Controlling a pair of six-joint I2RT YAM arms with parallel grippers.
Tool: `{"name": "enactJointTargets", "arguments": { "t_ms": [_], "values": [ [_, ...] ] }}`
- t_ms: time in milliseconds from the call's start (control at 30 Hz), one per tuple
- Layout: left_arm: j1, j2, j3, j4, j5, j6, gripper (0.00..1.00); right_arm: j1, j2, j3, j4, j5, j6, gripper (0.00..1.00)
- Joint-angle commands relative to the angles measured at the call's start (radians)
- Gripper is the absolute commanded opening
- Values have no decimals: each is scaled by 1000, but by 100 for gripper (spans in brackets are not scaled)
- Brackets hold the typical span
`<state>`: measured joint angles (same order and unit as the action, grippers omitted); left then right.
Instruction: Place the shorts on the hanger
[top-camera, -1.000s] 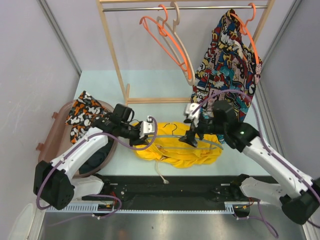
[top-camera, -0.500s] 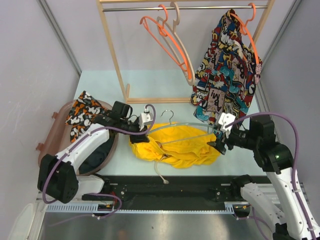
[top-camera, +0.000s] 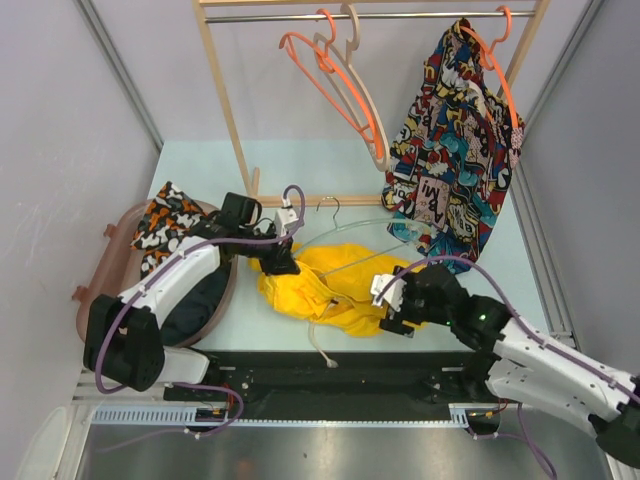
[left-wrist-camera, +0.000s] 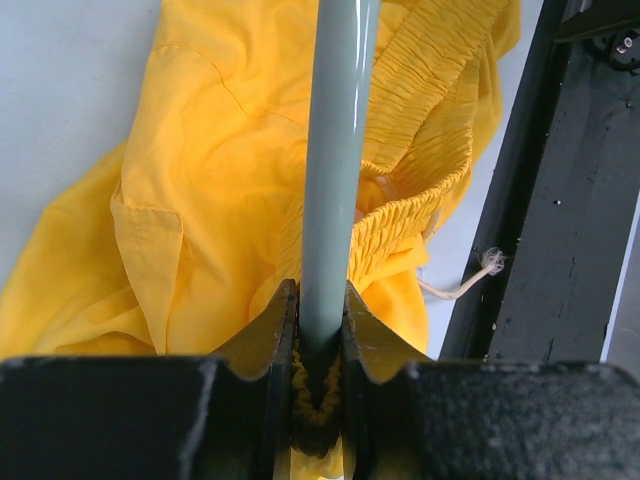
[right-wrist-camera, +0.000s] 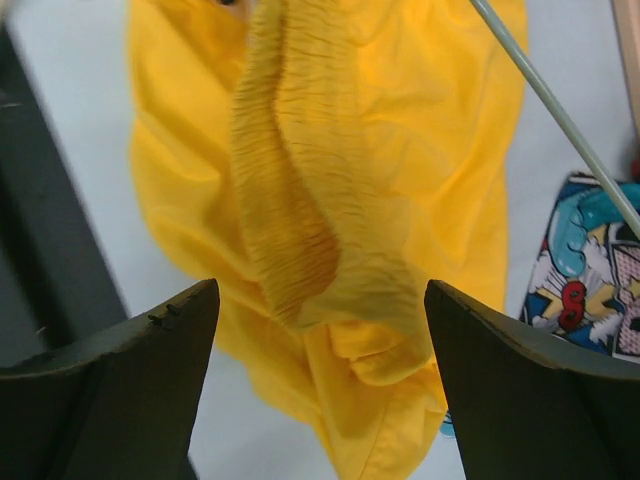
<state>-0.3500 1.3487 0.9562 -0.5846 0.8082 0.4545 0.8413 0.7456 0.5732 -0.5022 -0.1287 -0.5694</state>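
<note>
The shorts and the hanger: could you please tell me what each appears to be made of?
The shorts look like thin, matte woven cloth: soft creases, a stitched hem, and a gathered elastic waistband. The hanger looks like smooth plastic, with a faint sheen along its round pale green bar, though coated metal is possible.

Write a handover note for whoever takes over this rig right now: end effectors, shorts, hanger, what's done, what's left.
Left end effector: shut on the hanger bar, with some yellow fabric in the pinch.
Right end effector: open, holding nothing, poised at the waistband of the shorts.
Shorts: crumpled on the table, with the hanger held up over them.
Done: hanger grasped.
Left: work the shorts onto the hanger; they are not hung yet.
</note>
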Motion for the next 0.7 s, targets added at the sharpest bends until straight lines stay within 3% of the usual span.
{"name": "enactJointTargets", "arguments": {
  "t_ms": [0,100,267,400,667],
  "values": [
    [16,-28,35,39,54,-19,0,27,124,-30,313,317,85,88],
    [25,-43,27,25,52,-10,0,-34,178,-35,360,317,98,78],
    [71,-71,27,-27,68,48,0,-194,201,-32,315,241,138,46],
    [94,-127,16,-76,83,116,0,-324,176,-12,256,147,149,0],
    [114,-322,-125,-12,62,216,0,-640,156,39,140,-124,209,0]
  ]
}}
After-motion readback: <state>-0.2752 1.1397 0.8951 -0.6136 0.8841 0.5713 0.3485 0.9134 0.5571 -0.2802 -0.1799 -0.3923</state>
